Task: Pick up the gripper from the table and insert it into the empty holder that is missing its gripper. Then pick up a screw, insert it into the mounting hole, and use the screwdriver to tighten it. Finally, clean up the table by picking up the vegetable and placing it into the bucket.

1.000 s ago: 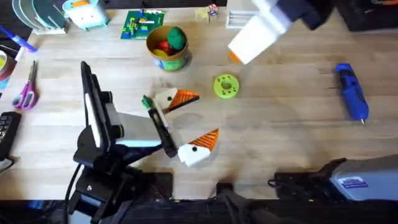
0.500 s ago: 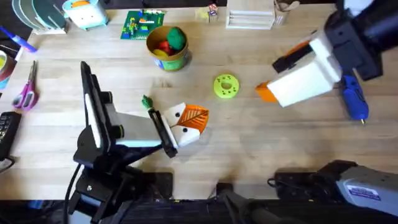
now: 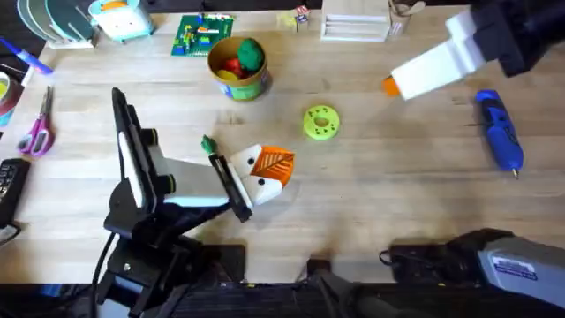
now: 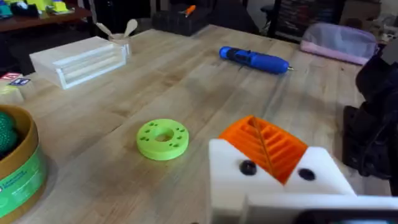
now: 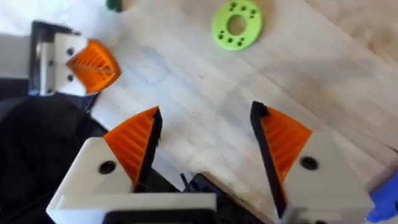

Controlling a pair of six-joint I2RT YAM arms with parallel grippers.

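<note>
Right end effector (image 5: 205, 155): raised above the far right part of the counter (image 3: 380, 203), its white fingers with orange ribbed pads (image 5: 134, 146) spread wide apart and holding nothing; in the overhead view it appears as a white block with an orange tip (image 3: 433, 69), just beside the blue screwdriver (image 3: 500, 129). Left end effector (image 3: 260, 172): low over the counter's middle, near the front edge; a white finger block carrying an orange ribbed pad (image 4: 264, 146) is visible, and the fingers are pressed together. The screwdriver lies flat near the right edge of the counter, its thin metal tip pointing toward the front edge; it also appears in the left wrist view (image 4: 254, 60). The small dark-green vegetable (image 3: 209, 145) lies on the counter just beside the left arm's black link, left of the left end effector. The yellow-tan bucket (image 3: 238, 69) stands upright near the far edge, left of centre, holding a round green toy and a red one. A lime-green perforated disc (image 3: 320, 123) lies flat near the counter's centre, between the bucket and the screwdriver. Pink-handled scissors (image 3: 37, 131) lie near the left edge.
</note>
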